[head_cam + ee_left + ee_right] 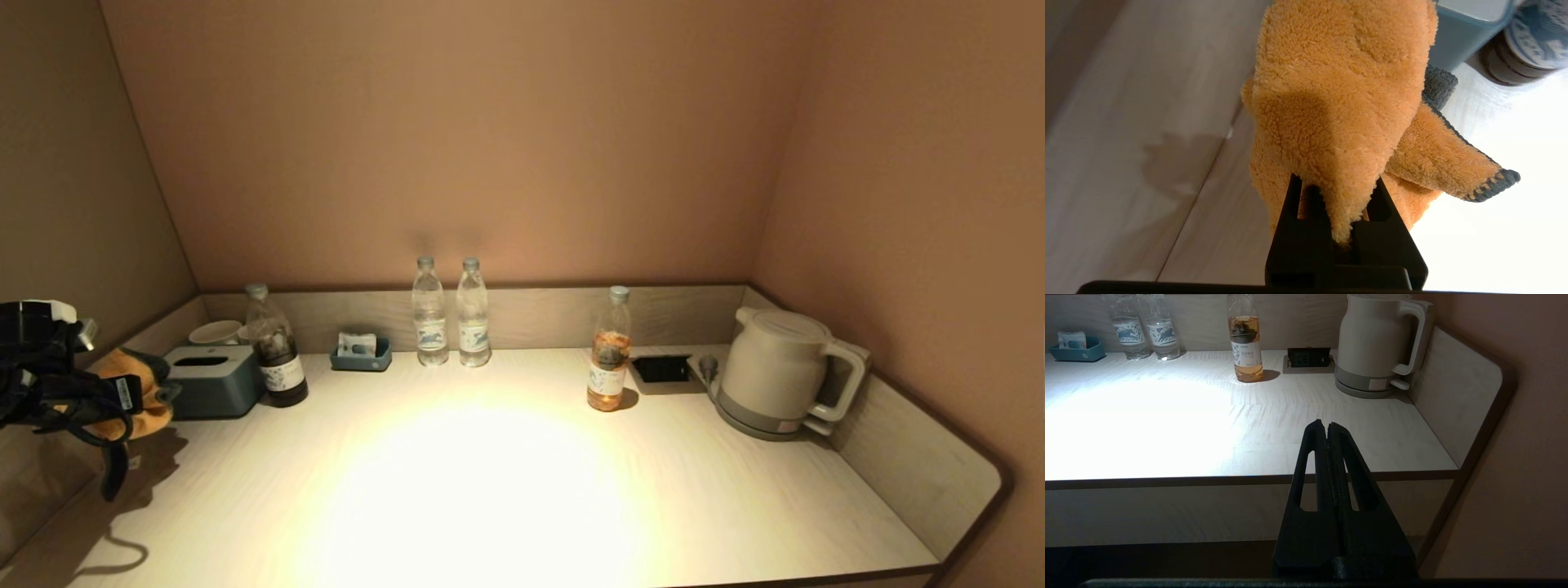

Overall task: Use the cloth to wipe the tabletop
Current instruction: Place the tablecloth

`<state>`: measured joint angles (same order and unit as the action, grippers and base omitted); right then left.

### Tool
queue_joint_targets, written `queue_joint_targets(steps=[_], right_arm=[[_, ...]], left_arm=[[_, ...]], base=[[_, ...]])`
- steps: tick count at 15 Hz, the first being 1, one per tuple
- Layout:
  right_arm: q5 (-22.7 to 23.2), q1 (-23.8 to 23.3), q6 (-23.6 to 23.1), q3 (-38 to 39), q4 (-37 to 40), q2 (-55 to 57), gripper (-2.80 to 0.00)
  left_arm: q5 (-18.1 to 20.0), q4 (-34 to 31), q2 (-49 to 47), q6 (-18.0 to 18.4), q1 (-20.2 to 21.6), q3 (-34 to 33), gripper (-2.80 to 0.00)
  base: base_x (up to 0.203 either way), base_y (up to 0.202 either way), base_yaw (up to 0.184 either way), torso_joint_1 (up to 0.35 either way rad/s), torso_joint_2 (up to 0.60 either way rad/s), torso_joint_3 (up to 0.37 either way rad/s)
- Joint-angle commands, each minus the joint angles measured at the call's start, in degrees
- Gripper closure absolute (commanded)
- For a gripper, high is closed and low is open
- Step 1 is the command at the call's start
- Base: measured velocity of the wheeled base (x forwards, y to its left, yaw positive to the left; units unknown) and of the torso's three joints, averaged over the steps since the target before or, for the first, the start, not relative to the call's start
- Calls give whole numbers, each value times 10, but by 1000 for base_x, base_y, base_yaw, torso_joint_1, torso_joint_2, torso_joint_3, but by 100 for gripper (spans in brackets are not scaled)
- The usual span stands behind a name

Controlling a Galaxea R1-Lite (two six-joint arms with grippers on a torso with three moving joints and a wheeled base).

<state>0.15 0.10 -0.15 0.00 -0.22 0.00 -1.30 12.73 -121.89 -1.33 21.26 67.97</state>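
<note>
Clamped in the left gripper, the fluffy orange microfibre cloth with dark stitched edging hangs above the pale wood-grain tabletop at its left edge, beside the grey-blue tissue box. Sweeping outward risks toppling the dark-liquid plastic bottle nearby. Off the table's front edge, the right gripper waits pressed together, empty.

Lying open across the middle and front of the desk, giving broad passage from the front edge inward. Crowding the back edge: a dark bottle and a tissue box at the left corner, a small blue tray, two clear water bottles side by side. Standing forward of the rest, a tea bottle, narrowing the way toward the socket panel and kettle at the right. Closing in left, back and right, raised walls.
</note>
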Motion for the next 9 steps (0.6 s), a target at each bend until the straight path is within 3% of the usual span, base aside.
queue_joint_targets(steps=[1, 4, 5, 9], right_arm=[[0, 0, 0, 0, 0, 0, 0], [0, 0, 0, 0, 0, 0, 0], [0, 0, 0, 0, 0, 0, 0], [0, 0, 0, 0, 0, 0, 0]], left_arm=[[10, 0, -3, 1, 8, 3, 0], [10, 0, -1, 1, 10, -6, 0], [9, 1, -3, 1, 10, -5, -280], [9, 7, -4, 1, 10, 0, -280]], base=[[0, 0, 0, 0, 0, 0], [0, 0, 0, 0, 0, 0], [0, 0, 0, 0, 0, 0], [0, 0, 0, 0, 0, 0]])
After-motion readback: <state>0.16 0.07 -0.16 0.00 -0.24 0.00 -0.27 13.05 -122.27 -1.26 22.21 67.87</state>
